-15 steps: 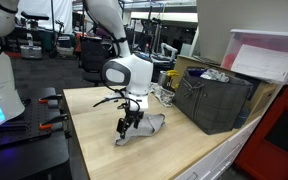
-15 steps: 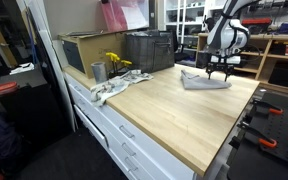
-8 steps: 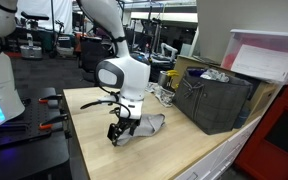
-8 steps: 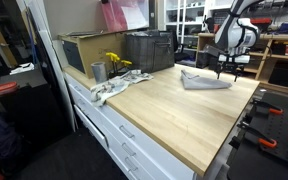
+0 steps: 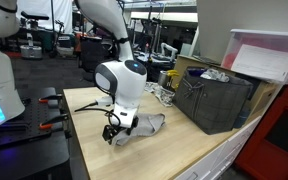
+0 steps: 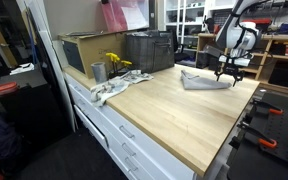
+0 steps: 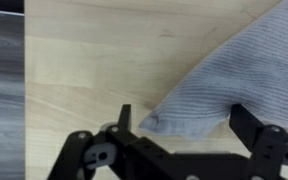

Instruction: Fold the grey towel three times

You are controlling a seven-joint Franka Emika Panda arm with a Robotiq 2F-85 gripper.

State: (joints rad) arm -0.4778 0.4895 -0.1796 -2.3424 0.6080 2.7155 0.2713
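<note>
Since a second ago the arm [image 5: 119, 78] has shifted and turned a little, keeping the gripper [image 5: 111, 134] over the towel's far end, the one farthest from the bin. The towel lies flat on the table [image 5: 89, 155], near the bin's front but apart from it. Its long axis runs from the gripper toward the bin, and it is already doubled into a narrow strip rather than spread square. In the wrist view the towel [image 7: 239, 75] fills the upper right. One rounded corner of it points down and left, ending between the two black fingers [image 7: 125, 115]. The fingers stand wide apart, one on each side of that corner, and grip nothing. Whether their tips touch the cloth or hang just above it cannot be told. Only the wrist view shows the ribbed weave and the corner. It cuts off the rest of the towel and shows no bin. In an exterior view the arm's white body hides much of the gripper, and the near end of the towel is lost behind it. In the exterior view from across the table, the towel [image 6: 202, 81] is a thin pale wedge to the right of the bin [image 6: 149, 50], and the gripper [image 6: 227, 72] there is small but can be made out.
</note>
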